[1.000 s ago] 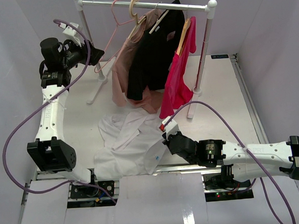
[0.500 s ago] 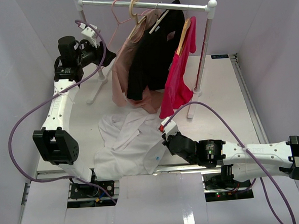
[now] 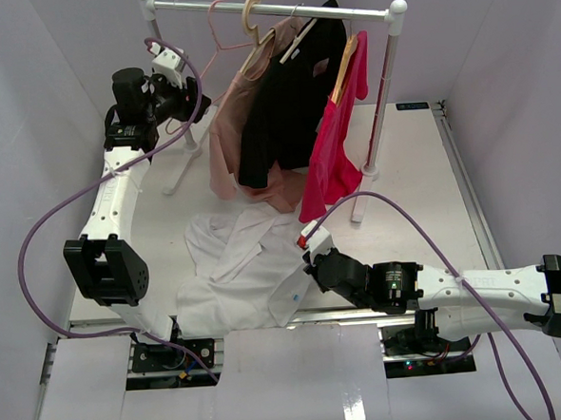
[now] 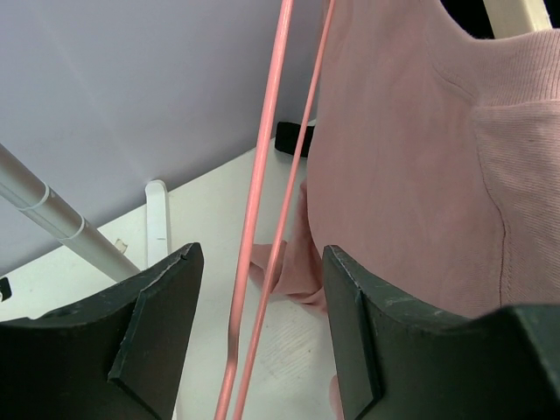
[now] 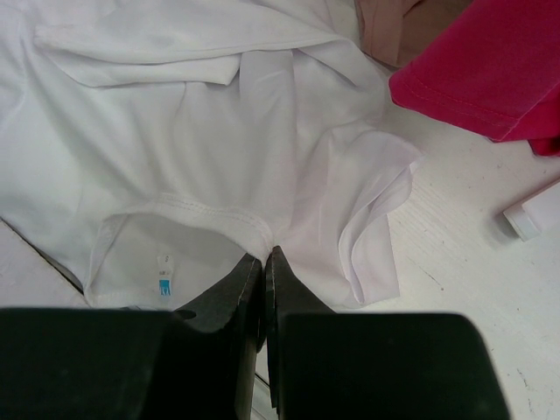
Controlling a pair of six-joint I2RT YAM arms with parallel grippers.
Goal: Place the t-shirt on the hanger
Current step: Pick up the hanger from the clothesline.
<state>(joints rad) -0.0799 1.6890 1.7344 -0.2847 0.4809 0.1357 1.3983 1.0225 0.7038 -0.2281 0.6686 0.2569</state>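
Note:
The white t-shirt lies crumpled on the table in front of the rack. My right gripper is shut on its collar seam, next to the neck label; the jaws pinch the fabric tight. The thin pink hanger hangs at the left end of the rail. My left gripper is raised beside it and open. In the left wrist view two of the hanger's wires run down between the spread fingers, touching neither.
The rail also carries a dusty-pink garment, a black shirt and a bright pink garment on wooden hangers. The rack's posts and feet stand on the white table. A purple wall is close behind.
My left arm has swung right towards the rack and brought its open gripper round the hanger's wires. The right gripper and the t-shirt have not moved.

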